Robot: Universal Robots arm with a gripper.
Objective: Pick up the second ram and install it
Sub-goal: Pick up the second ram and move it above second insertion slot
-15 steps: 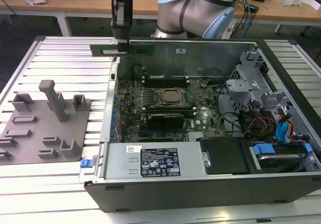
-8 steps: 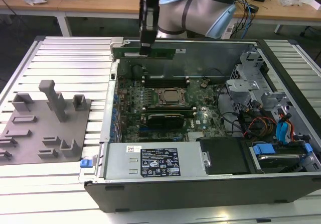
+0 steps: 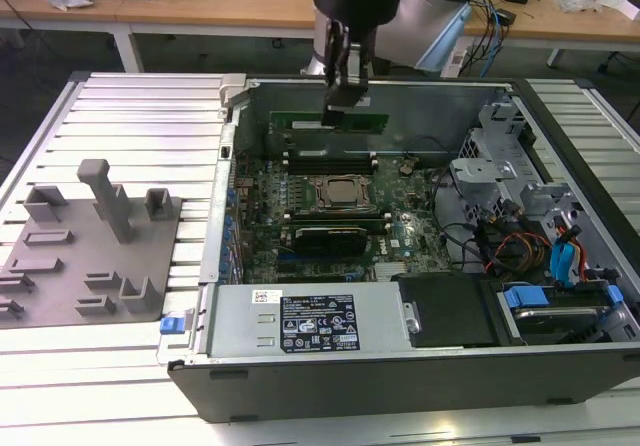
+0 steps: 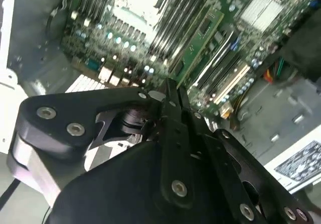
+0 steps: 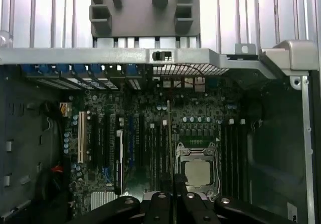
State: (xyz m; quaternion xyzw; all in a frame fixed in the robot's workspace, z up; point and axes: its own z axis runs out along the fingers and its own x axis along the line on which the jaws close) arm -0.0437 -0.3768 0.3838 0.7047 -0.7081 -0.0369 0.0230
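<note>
The second ram (image 3: 366, 122), a thin green stick, hangs level above the far side of the open computer case (image 3: 560, 146). My gripper (image 3: 338, 112) is shut on its upper edge near the stick's end at the exterior view's right. In the second wrist view the fingers (image 4: 176, 117) pinch the green stick (image 4: 198, 39), which reaches out over the motherboard. In the first wrist view the stick (image 5: 168, 133) appears edge-on above the black memory slots (image 5: 156, 148), beside the CPU socket (image 5: 196, 171).
A black card (image 3: 325, 236) stands on the motherboard near the CPU socket (image 3: 340, 192). The power supply (image 3: 300, 321) lies along the case's near side, and drive bays with cables (image 3: 545, 256) are at the exterior view's right. A grey fixture plate (image 3: 90, 256) lies outside the case.
</note>
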